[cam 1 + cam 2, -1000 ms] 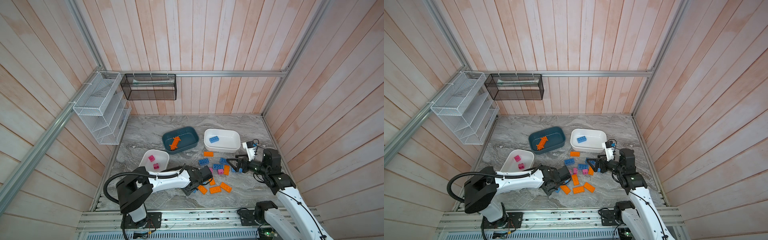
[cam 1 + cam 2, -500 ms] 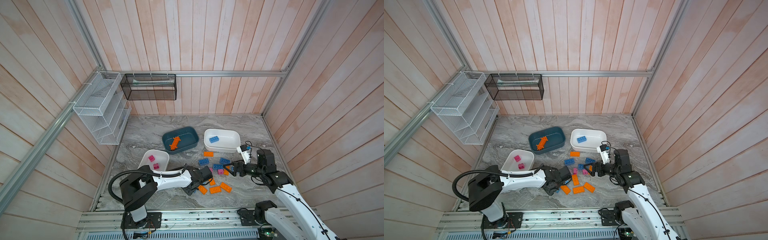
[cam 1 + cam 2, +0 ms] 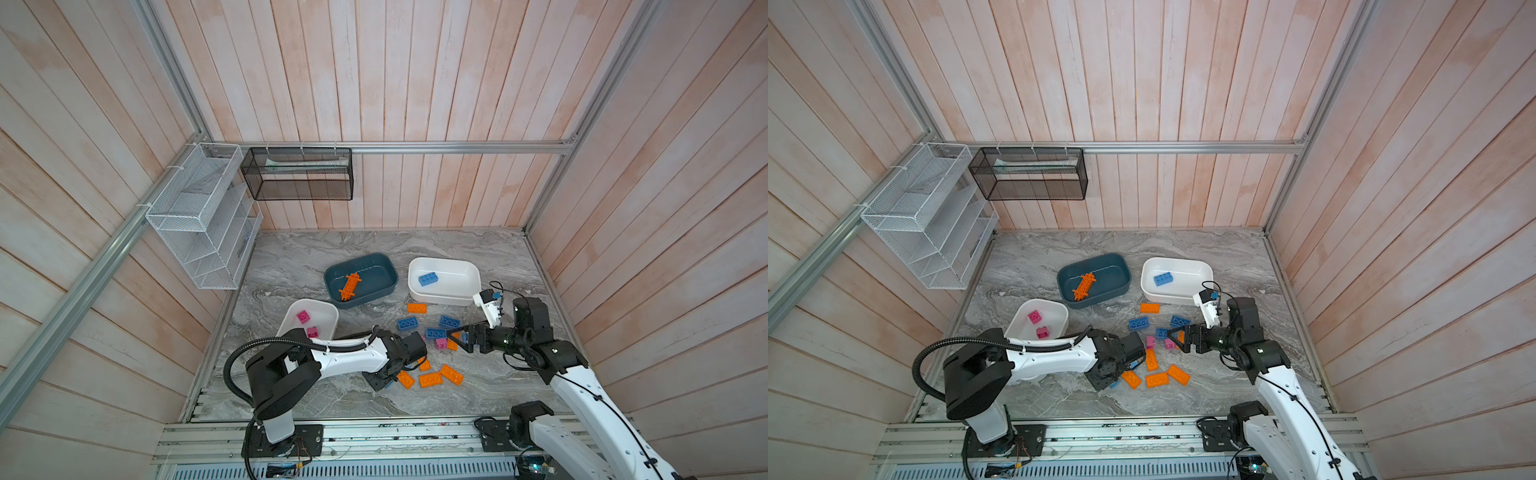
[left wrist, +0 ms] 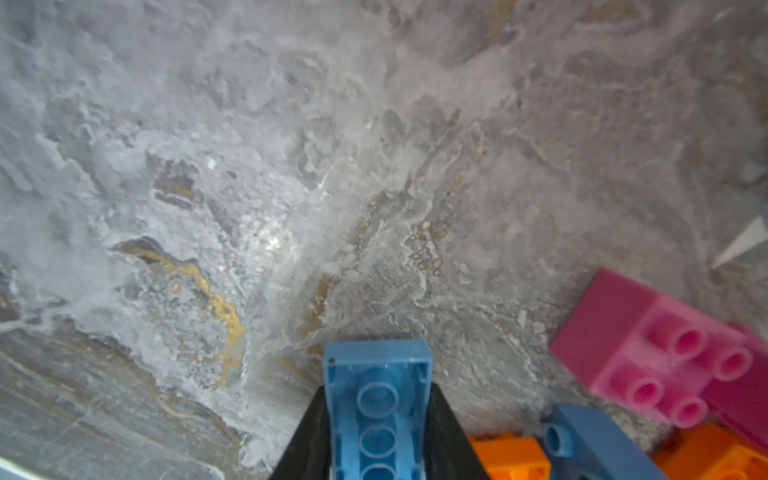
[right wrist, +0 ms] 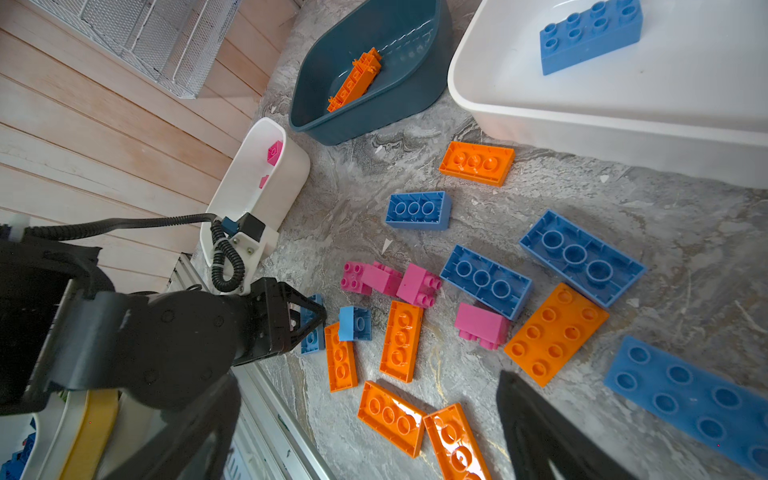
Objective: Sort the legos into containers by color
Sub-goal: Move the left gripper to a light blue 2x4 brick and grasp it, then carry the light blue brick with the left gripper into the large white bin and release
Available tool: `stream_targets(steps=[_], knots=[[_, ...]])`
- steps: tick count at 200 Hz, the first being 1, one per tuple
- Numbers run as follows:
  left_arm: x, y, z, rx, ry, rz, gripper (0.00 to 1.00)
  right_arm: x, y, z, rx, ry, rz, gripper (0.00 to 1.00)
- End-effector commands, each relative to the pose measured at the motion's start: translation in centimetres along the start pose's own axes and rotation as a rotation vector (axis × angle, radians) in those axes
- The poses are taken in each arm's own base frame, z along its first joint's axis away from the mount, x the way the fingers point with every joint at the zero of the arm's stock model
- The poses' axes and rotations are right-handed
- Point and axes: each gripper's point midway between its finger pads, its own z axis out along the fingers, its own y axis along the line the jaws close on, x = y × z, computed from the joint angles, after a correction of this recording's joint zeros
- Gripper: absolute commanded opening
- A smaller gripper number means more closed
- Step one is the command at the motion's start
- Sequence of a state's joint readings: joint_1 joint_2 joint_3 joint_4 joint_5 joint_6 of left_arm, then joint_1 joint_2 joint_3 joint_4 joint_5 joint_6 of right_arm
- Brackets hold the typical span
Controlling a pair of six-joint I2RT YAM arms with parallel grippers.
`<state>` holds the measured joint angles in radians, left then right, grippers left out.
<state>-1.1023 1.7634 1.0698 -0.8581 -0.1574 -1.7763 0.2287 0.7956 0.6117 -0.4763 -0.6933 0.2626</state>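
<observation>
- My left claw (image 4: 376,415) is clamped on a light blue brick (image 4: 376,390), one black finger on each long side, the brick's hollow underside facing the wrist camera.
- That claw sits low at the near left edge of the loose bricks (image 3: 430,380). The held brick is just beside an orange brick (image 5: 340,357). I cannot tell whether it is clear of the table (image 3: 332,245).
- My right claw (image 3: 455,338) has its jaws spread wide, and it is well up over the right side of the pile, close to a large orange brick (image 5: 557,332) and a pink brick (image 3: 440,343). Both fingers show in its wrist view.
- The dark teal tub (image 3: 374,266) stands at the back middle with a spiky orange piece (image 3: 349,286) lying in it.
- The far white tub (image 3: 469,286) is to its right and has one blue brick (image 3: 428,279) inside.
- The near white tub (image 3: 328,309) is on the left beside my left arm, with two pink bricks (image 3: 303,317) in it.
- The remaining orange, blue and pink bricks lie scattered on the table between the two claws, in front of the tubs.
</observation>
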Motion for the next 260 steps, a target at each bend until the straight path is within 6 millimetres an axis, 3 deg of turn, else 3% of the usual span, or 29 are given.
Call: stream_targets(steps=[1, 35, 66, 105, 112, 115, 123, 150, 175, 206, 234, 260], knots=[[-1.2, 1.1, -0.5, -0.048, -0.034, 0.026, 0.28, -0.4, 0.5, -0.3, -0.004, -0.003, -0.002, 0.97], [-3.2, 0.1, -3.6, 0.010, -0.091, 0.111, 0.28, -0.6, 0.4, -0.1, -0.010, -0.023, 0.003, 0.97], [-5.0, -3.3, -7.4, 0.140, -0.141, 0.288, 0.28, -1.9, 0.5, -0.3, 0.003, -0.062, -0.017, 0.97], [-7.8, -10.6, -11.1, 0.331, -0.234, 0.476, 0.28, -4.5, 0.2, -1.1, 0.062, -0.122, -0.055, 0.98], [-7.8, -12.5, -11.8, 0.380, -0.256, 0.518, 0.29, -5.0, 0.1, -1.4, 0.073, -0.140, -0.060, 0.98], [-9.1, -13.2, -11.9, 0.390, -0.272, 0.505, 0.29, -5.2, 0.1, -1.5, 0.076, -0.146, -0.063, 0.98], [-10.1, -15.1, -12.4, 0.426, -0.301, 0.523, 0.29, -5.7, 0.0, -1.8, 0.083, -0.162, -0.063, 0.98], [-11.8, -21.8, -14.0, 0.518, -0.402, 0.629, 0.29, -6.9, -0.3, -2.6, 0.089, -0.206, -0.063, 0.98], [-12.5, -26.5, -12.7, 0.562, -0.432, 0.704, 0.30, -7.5, -0.8, -3.3, 0.107, -0.226, -0.072, 0.98], [-13.2, -30.2, -11.0, 0.590, -0.473, 0.752, 0.30, -8.0, -1.5, -4.4, 0.139, -0.255, -0.073, 0.98], [-13.2, -32.3, -9.1, 0.642, -0.474, 0.779, 0.31, -7.8, -2.2, -4.8, 0.153, -0.259, -0.072, 0.98], [-13.2, -33.0, -7.0, 0.624, -0.459, 0.800, 0.31, -7.7, -2.4, -5.2, 0.164, -0.261, -0.076, 0.98]])
